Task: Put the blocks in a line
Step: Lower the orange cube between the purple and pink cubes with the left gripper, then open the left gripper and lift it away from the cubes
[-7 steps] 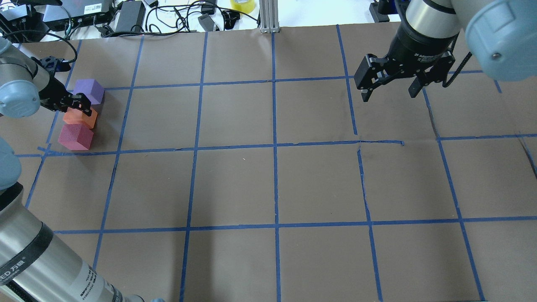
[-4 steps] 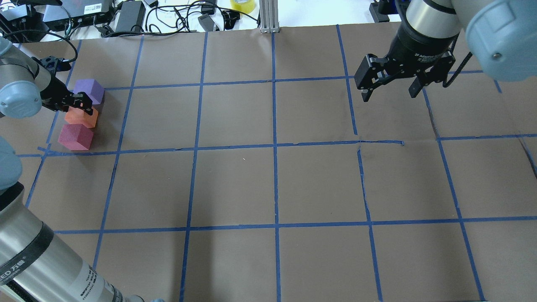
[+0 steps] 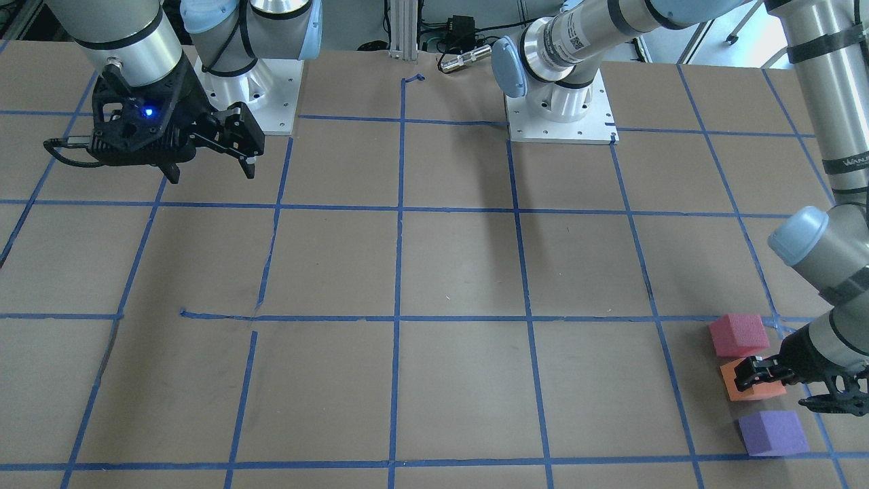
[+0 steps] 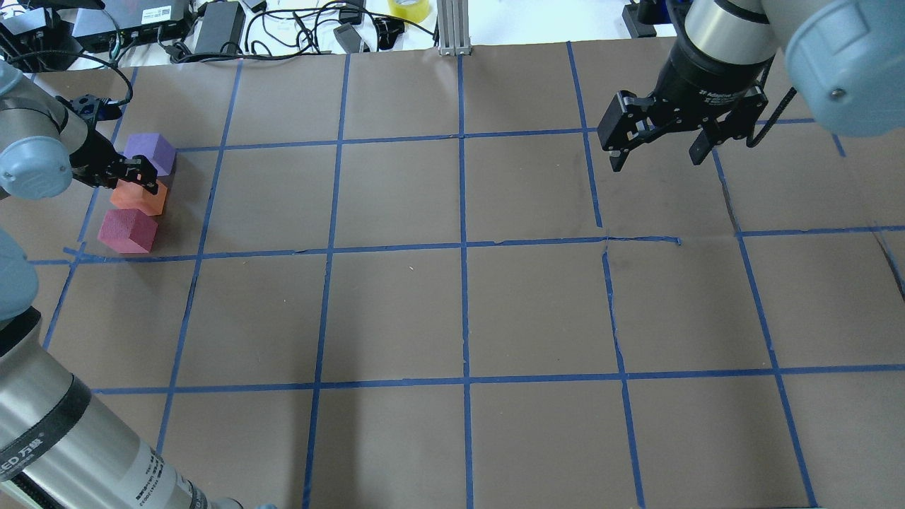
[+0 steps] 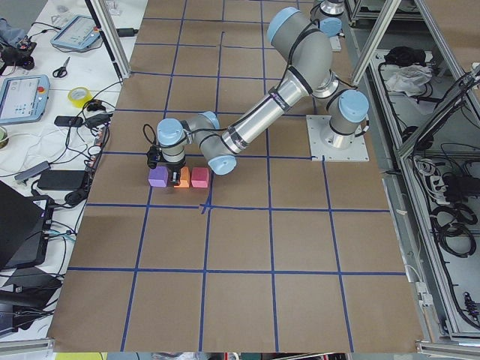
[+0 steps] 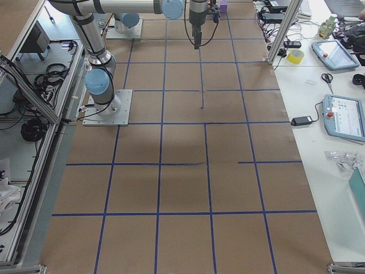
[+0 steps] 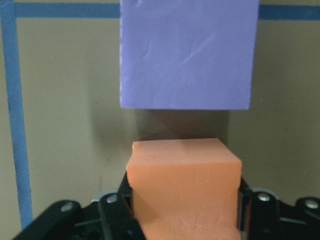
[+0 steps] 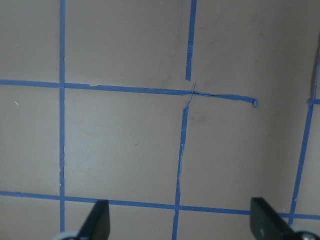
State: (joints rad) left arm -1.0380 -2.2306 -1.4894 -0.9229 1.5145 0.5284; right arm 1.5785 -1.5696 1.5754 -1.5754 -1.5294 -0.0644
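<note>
Robotics laboratory, as I see it from my remote station: a brown paper-covered table (image 4: 396,311) gridded with blue tape, silver aluminium framing posts (image 6: 279,34), grey touchscreen teach pendants (image 6: 345,117), black power bricks (image 4: 219,25) among tangled cables, and a yellow tape roll (image 6: 296,56).

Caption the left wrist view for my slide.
Left end effector gripping the orange block, purple block just ahead on blue-taped brown tabletop.
</note>
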